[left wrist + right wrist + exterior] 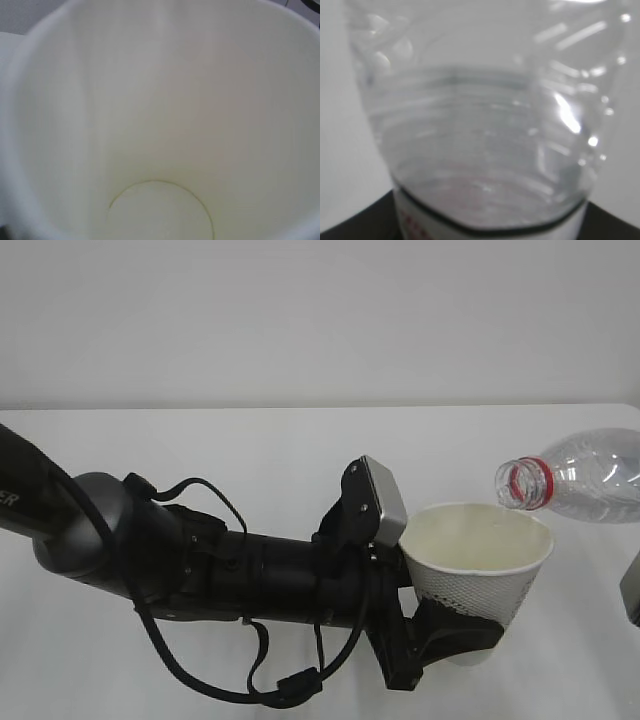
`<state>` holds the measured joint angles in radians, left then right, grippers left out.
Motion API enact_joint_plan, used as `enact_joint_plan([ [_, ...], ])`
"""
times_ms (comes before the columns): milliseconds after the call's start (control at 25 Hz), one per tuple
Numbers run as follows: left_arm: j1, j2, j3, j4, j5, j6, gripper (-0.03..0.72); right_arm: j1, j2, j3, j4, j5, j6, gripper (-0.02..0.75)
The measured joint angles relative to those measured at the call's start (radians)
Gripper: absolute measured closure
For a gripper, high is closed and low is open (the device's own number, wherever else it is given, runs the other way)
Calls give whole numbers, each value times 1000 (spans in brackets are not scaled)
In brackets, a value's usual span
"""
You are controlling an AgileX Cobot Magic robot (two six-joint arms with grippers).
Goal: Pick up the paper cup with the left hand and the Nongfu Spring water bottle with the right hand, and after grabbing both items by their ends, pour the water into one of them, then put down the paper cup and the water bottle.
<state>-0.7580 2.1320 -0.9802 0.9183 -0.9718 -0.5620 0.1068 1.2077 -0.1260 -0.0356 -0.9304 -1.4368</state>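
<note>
1. On your left, the black left gripper (455, 635) clasps the white tapered paper cup (478, 570) low down, held above the white table (250, 450).
2. Left wrist view alone shows the cup's cream, dry bottom.
3. On the right, the clear plastic bottle (580, 475) lies tipped, its red-ringed mouth at the cup's rim; the right gripper holds it. Red label print is unreadable.

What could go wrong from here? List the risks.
1. The bottle's open mouth sits over the far rim of the paper cup, so water may land outside the cup.
2. The left gripper holds the cup low on its body, and added weight could tip it.
</note>
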Motion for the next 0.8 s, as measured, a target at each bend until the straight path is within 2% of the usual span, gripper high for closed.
enact_joint_plan([
  [800, 0, 0, 0, 0, 0, 0, 202, 0, 0, 0, -2, -38, -23, 349],
])
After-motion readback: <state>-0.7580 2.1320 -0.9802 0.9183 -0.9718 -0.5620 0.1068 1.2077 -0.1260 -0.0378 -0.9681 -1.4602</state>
